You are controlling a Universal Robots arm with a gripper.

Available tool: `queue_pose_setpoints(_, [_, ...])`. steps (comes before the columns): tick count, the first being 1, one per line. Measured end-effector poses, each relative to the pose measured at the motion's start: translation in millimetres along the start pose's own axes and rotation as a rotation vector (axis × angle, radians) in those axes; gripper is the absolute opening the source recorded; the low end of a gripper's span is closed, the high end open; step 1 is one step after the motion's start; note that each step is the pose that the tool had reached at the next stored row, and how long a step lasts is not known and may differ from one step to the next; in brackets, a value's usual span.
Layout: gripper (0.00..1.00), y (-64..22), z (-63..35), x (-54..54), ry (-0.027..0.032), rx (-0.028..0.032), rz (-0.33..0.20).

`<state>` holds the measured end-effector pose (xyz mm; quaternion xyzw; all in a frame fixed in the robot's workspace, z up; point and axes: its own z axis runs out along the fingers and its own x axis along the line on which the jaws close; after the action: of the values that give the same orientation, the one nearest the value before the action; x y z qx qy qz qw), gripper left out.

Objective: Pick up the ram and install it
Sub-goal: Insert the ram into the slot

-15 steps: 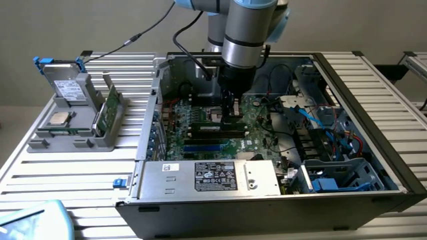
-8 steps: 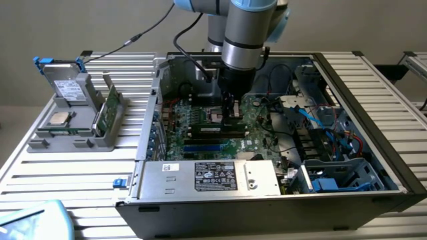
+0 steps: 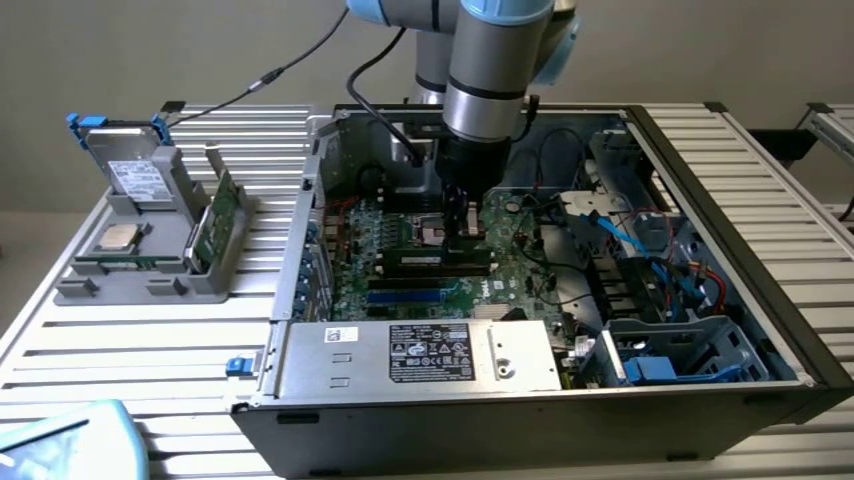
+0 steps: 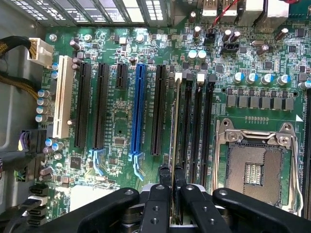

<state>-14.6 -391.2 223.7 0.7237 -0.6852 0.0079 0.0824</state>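
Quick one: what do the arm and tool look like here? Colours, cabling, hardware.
The arm has silver-grey cylindrical links with light-blue joint caps. A black cable comes in from the exterior view's left and runs to the wrist. The tool is matte black, with two narrow fingers that have round screw holes.

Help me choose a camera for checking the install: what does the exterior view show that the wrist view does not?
Exterior view alone: the arm reaching down into the open computer case, the power supply, and a grey holder with other parts on the slatted table, at that view's left. Wrist view alone: the ram edge-on, clamped between the fingers and lined up along the memory slots, plus a white slot. Both: the green motherboard with the fingers over it.
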Motion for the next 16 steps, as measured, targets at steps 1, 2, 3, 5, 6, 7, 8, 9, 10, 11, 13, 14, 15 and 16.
queue_pose_setpoints(1, [0.14,0.0,0.0,0.0,0.0003,-0.0001,0.0])
queue_pose_setpoints(2, [0.14,0.0,0.2,0.0,0.0002,0.0,0.0])
queue_pose_setpoints(3, [0.14,-0.1,0.6,-0.1,-0.0002,0.0002,0.0])
queue_pose_setpoints(5, [0.14,-0.2,1.9,-0.4,-0.0001,0.0001,0.0])
queue_pose_setpoints(6, [0.14,-0.2,2.2,-0.4,0.0001,0.0001,0.0])
queue_pose_setpoints(7, [0.14,-0.2,2.3,-0.3,0.0004,-0.0001,0.0])
queue_pose_setpoints(8, [0.14,-0.2,2.4,-0.3,0.0004,-0.0001,0.0])
queue_pose_setpoints(9, [0.14,-0.2,2.5,-0.4,0.0002,0.0,0.0])
queue_pose_setpoints(10, [0.14,-0.3,2.5,-0.5,0.0001,0.0001,0.0])
queue_pose_setpoints(11, [0.14,-0.3,2.6,-0.7,-0.0001,0.0001,0.0])
queue_pose_setpoints(13, [0.14,-0.3,2.5,-1.1,-0.0001,0.0002,0.0])
queue_pose_setpoints(14, [0.14,-0.3,2.5,-1.1,0.0,0.0001,0.0])
queue_pose_setpoints(15, [0.14,-0.3,2.5,-1.1,0.0,0.0001,0.0])
queue_pose_setpoints(16, [0.14,-0.3,2.5,-1.2,0.0001,0.0001,0.0])
